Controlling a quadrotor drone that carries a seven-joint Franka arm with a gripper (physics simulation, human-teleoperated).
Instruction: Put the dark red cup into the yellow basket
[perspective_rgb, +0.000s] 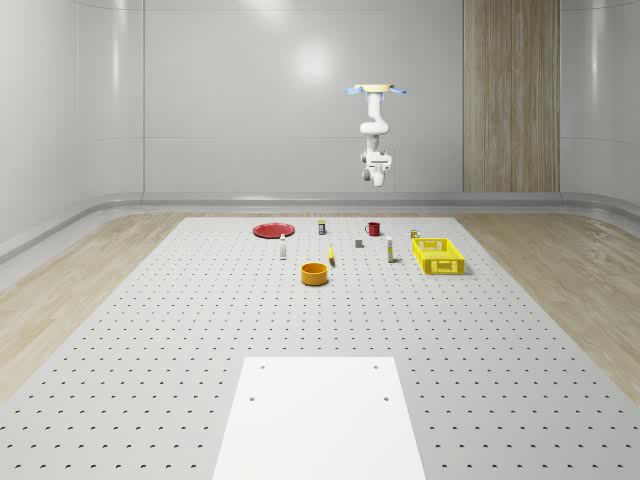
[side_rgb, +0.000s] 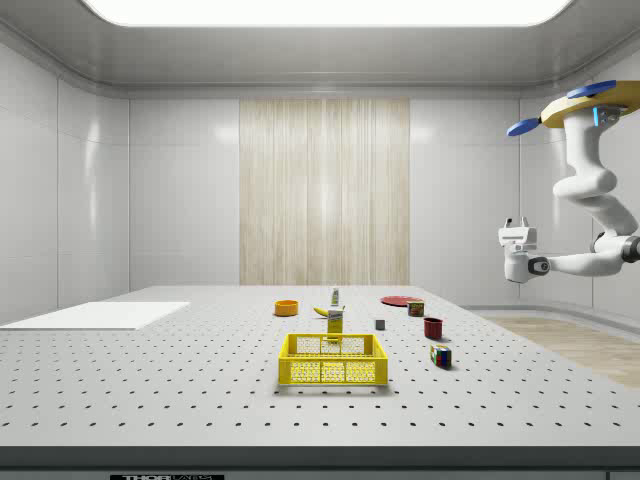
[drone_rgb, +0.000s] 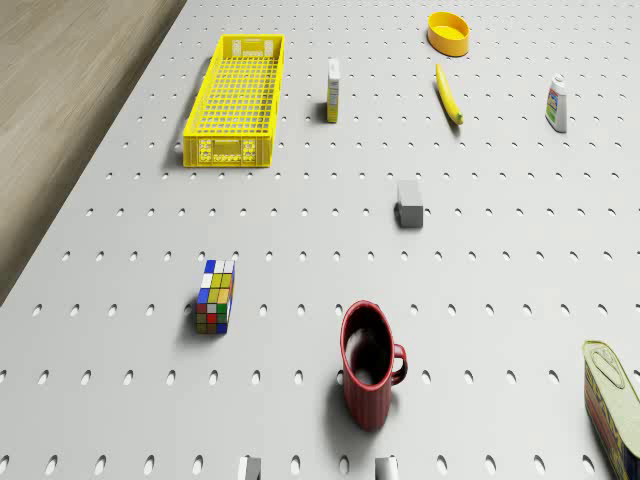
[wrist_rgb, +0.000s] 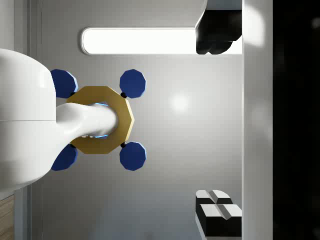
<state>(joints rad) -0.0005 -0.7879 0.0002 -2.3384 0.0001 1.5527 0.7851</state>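
Hovering high above the bench's (perspective_rgb: 150, 330) far edge, drone (perspective_rgb: 376, 90) with end effector (side_rgb: 517, 230) turned upward, fingers (wrist_rgb: 217, 210) spread apart, empty. Far below it, dark red cup (drone_rgb: 368, 365) upright on the bench, well apart from yellow basket (drone_rgb: 237, 100). Nothing inside basket.

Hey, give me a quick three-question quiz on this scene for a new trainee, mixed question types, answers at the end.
1. True or false: the dark red cup already sits inside the yellow basket.
2. Multiple choice: the drone is A) resting on the table, B) hovering high above the table, C) parked on the white plate.
3. Fill in: in the drone view, the small multicoloured thing standing apart from the cup is a ____.

Key: 1 false, the cup stands upright on the table. 2 B. 3 puzzle cube.
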